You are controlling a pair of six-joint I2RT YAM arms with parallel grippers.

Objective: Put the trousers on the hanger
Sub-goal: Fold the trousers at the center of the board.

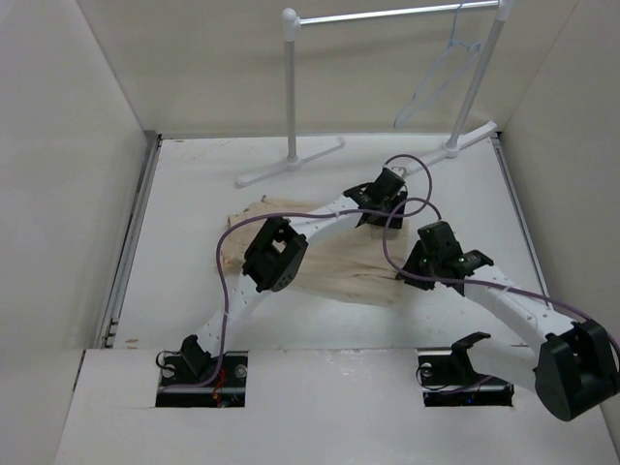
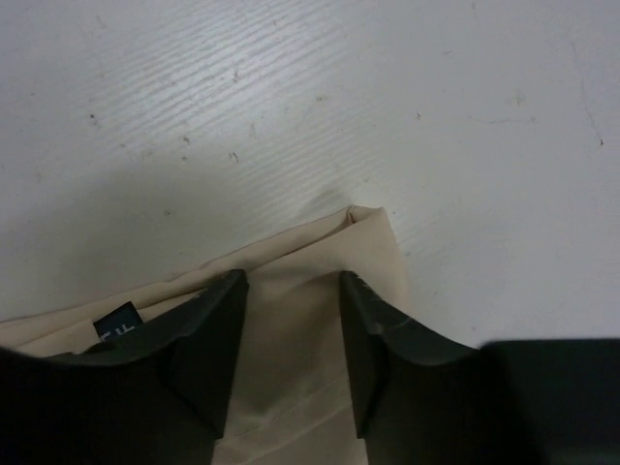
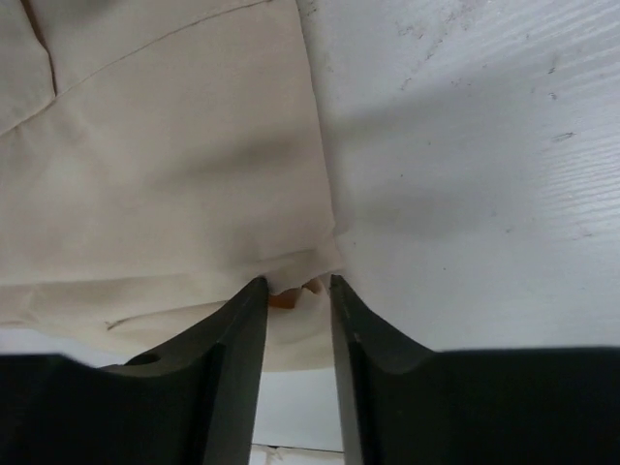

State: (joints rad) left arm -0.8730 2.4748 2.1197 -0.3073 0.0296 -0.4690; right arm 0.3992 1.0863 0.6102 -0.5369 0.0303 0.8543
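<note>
The beige trousers (image 1: 334, 263) lie crumpled on the white table, mid-field. My left gripper (image 1: 385, 201) reaches across to their far right corner. In the left wrist view its fingers (image 2: 218, 329) stand apart, straddling the cloth (image 2: 291, 339) just behind that corner. My right gripper (image 1: 438, 254) is at the trousers' right edge. In the right wrist view its fingertips (image 3: 250, 300) stand close together with a fold of the cloth's corner (image 3: 295, 325) bunched between them. The pale hanger (image 1: 438, 76) hangs from the rack's rail at the back right.
The white tube rack (image 1: 291, 87) stands at the back, its feet (image 1: 291, 163) on the table just beyond the trousers. Walls close in left, right and behind. Purple cables (image 1: 402, 208) loop over both arms.
</note>
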